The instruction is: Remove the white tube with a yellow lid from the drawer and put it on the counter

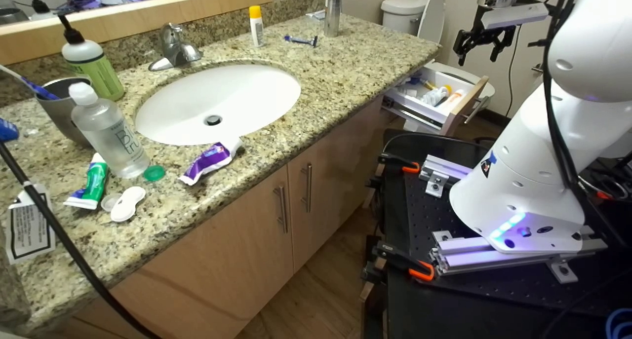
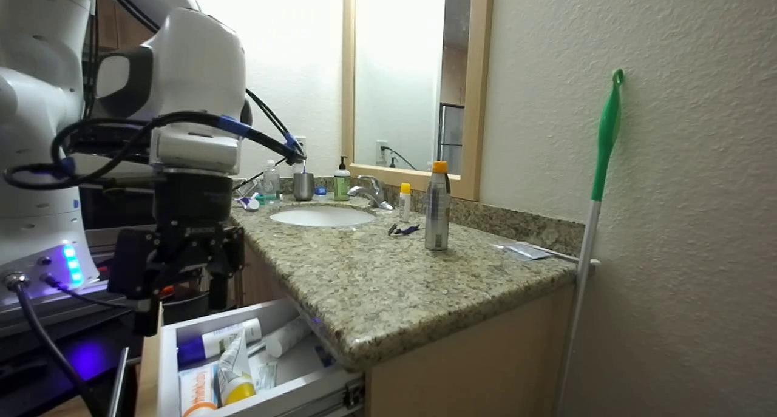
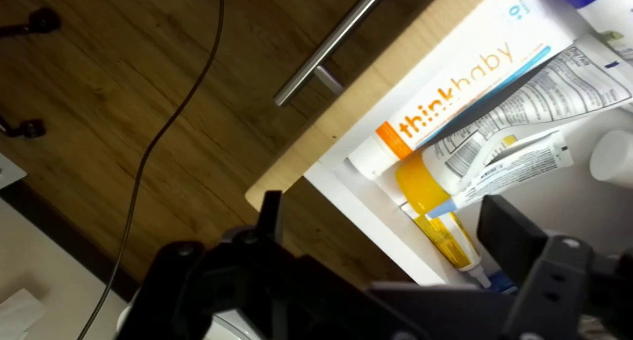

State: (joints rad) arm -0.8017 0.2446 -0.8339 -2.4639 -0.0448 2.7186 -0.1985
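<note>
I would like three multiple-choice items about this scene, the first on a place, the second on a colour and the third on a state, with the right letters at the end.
1. Where does the white tube with a yellow lid lie, beside the thinkbaby tube?
A. In the sink
B. In the drawer
C. On the floor

2. What colour is the grip of the long pole?
A. Red
B. Purple
C. Green

3. In which state is the gripper?
A. Open, holding nothing
B. Shut on a tube
C. Shut, holding nothing

1: B, since the wrist view shows both tubes inside it.
2: C, since the upper end is plainly green in an exterior view.
3: A, since the fingers stand wide apart with no object held between them.
</note>
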